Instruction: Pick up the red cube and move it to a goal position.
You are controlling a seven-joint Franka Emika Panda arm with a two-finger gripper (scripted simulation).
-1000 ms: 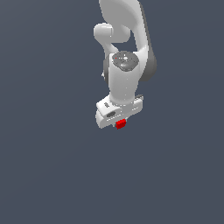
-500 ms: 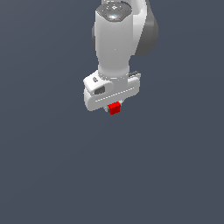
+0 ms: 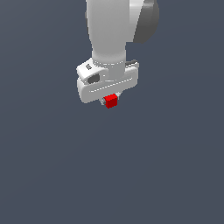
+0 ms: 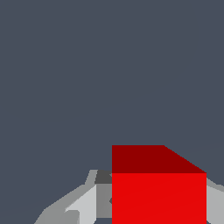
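Note:
The red cube (image 3: 111, 101) is a tiny plain bright red block held between the fingers of my white gripper (image 3: 110, 101), just under the wide white hand. The gripper is shut on it and holds it up in the air, with only grey floor behind it. In the wrist view the red cube (image 4: 158, 188) fills the near part of the picture, with a light grey finger (image 4: 85, 204) pressed against one side and the other finger (image 4: 215, 201) showing at the picture's edge.
A plain dark grey floor (image 3: 166, 175) fills the exterior view all around the arm. The white arm (image 3: 111, 30) rises out of the picture above the hand. No other object shows.
The arm has moved upward and toward the exterior view's left with the cube held in the gripper. The cube has stayed between the fingers.

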